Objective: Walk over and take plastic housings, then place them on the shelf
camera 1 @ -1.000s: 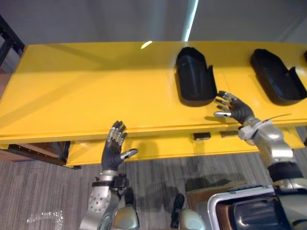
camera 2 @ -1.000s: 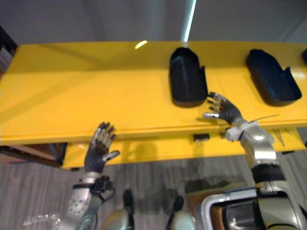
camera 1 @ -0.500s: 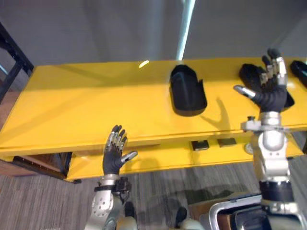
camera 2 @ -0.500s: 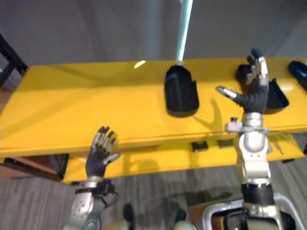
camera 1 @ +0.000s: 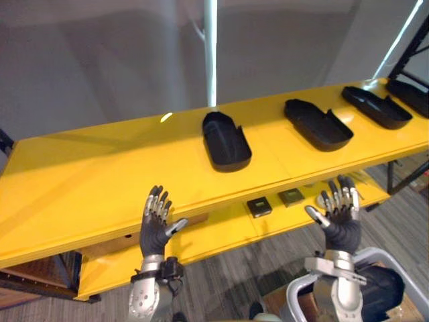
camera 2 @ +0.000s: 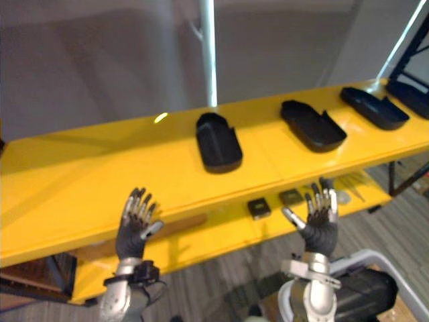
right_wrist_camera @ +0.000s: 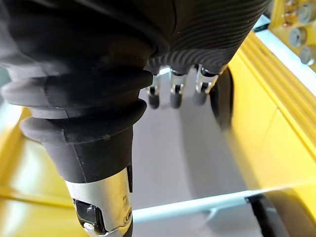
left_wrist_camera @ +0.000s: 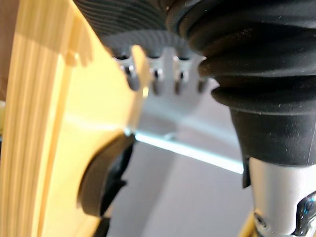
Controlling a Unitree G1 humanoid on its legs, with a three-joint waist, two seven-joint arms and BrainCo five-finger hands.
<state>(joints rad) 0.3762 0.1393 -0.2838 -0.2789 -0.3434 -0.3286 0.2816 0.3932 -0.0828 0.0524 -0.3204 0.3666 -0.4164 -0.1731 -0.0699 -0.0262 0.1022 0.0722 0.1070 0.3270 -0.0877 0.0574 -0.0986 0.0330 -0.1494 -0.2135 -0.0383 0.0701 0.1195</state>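
Note:
Several black plastic housings lie in a row on the top board of a yellow shelf (camera 1: 100, 174): the nearest housing (camera 1: 226, 140), a second housing (camera 1: 318, 124) and a third housing (camera 1: 376, 106) further right. My left hand (camera 1: 155, 229) is raised in front of the shelf's front edge, fingers straight, holding nothing. My right hand (camera 1: 341, 223) is raised lower right, also spread and empty, in front of the lower board. Both hands are well short of the housings.
The lower yellow board (camera 1: 221, 235) carries two small dark square parts (camera 1: 259, 206) and some small metal items at the right. A dark rack (camera 1: 415, 47) stands at the far right, and a grey bin rim (camera 1: 395, 268) lies at the bottom right.
The view has pulled back and tilted up, showing more of the shelf. My right hand has pulled back from beside the second housing to in front of the shelf edge. The left hand stays raised.

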